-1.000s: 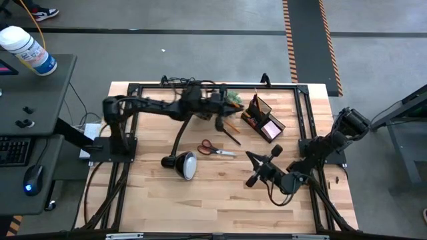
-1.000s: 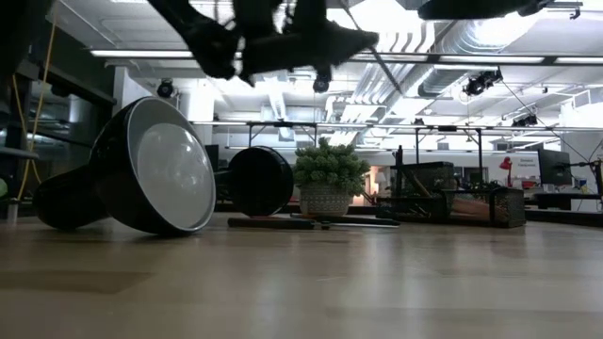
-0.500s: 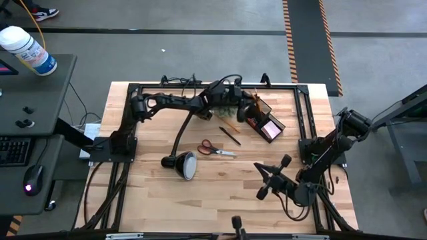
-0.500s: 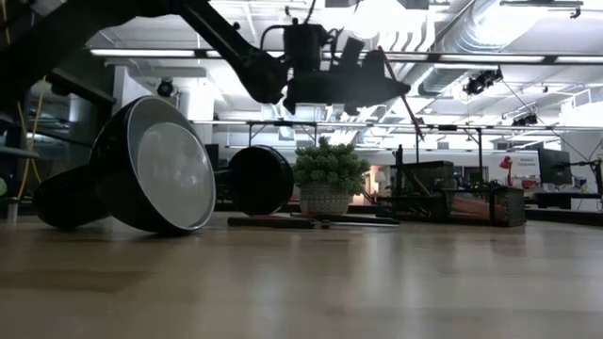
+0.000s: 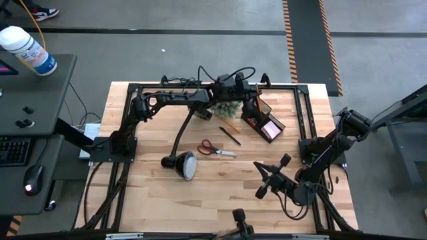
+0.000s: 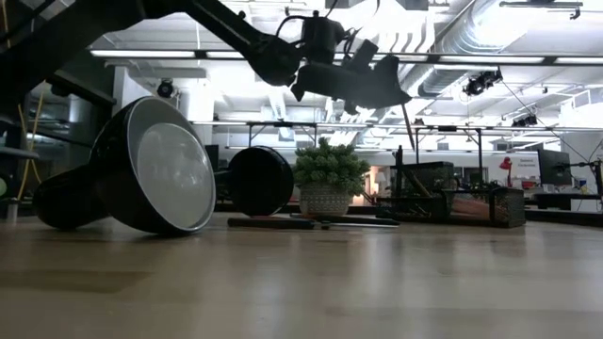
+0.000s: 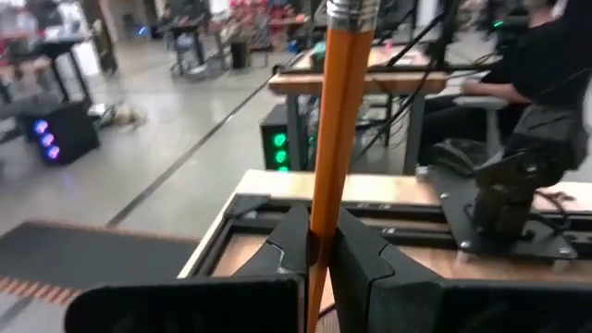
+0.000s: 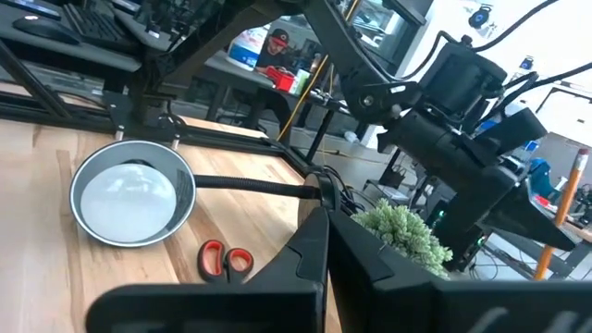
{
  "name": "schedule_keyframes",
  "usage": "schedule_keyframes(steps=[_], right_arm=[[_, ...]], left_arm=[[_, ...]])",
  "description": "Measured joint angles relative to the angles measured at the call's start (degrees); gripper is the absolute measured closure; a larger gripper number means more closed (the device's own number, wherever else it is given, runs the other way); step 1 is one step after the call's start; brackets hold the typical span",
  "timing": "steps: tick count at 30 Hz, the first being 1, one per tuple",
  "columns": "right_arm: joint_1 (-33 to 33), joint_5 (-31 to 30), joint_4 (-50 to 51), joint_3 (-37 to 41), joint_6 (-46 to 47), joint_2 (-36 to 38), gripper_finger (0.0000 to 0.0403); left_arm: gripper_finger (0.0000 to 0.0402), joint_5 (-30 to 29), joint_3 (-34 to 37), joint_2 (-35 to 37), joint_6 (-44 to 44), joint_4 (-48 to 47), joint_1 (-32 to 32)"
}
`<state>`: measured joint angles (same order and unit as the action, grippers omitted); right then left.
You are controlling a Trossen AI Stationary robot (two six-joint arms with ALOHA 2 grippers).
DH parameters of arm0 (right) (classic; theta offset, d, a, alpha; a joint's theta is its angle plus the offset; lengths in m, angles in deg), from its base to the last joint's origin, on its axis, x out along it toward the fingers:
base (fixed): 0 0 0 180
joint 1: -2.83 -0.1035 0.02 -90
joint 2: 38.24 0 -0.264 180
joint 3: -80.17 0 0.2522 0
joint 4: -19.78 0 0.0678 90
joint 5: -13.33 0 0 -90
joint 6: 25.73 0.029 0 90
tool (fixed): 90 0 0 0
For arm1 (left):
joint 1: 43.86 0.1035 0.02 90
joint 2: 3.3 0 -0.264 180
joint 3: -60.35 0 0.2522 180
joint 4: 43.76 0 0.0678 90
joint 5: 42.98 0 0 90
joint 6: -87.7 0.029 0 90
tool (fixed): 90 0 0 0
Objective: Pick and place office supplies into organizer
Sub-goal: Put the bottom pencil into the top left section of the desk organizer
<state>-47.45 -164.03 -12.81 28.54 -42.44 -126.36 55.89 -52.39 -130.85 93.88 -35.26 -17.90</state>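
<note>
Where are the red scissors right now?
In the high view, the red-handled scissors lie flat near the middle of the table, just right of the lamp's round head and below the dark pen.

The orange pencil (image 7: 338, 139) runs off the top of the left wrist view, and its lower end vanishes between the left claw's (image 7: 319, 250) dark fingers. From above, the organizer's (image 5: 265, 120) compartments are too small to tell apart.

pencil (image 7: 338, 139): orange | scissors (image 5: 208, 148): red handles | plant (image 6: 329, 169): green | lamp (image 5: 185, 164): black
</note>
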Motion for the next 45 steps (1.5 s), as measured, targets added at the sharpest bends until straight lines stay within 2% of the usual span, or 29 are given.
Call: schedule_keyframes(steps=[4, 9, 13, 27, 45], right_arm=[[0.66, 1.34, 0.07, 0.00, -0.01, 0.00, 0.0403], [0.81, 0.38, 0.17, 0.00, -0.07, 0.00, 0.0403], [0.70, -2.47, 0.09, 0.00, 0.16, 0.00, 0.0403], [1.39, -2.64, -2.54, 0.00, 1.77, 0.00, 0.0403], [3.13, -2.47, -2.86, 0.00, 1.49, 0.00, 0.0403]], left_arm=[[0.0397, 0.52, -0.15, -1.07, 1.27, 2.90, 0.29], [0.0397, -1.85, -0.37, -3.12, -2.90, 5.67, -0.07], [0.0397, -2.09, -2.20, -4.56, -2.87, 5.51, -0.48], [0.0396, -4.18, -3.34, -5.87, -3.62, 3.15, -1.90], [0.0396, -3.53, -3.23, -7.33, -7.18, -0.31, -2.75]])
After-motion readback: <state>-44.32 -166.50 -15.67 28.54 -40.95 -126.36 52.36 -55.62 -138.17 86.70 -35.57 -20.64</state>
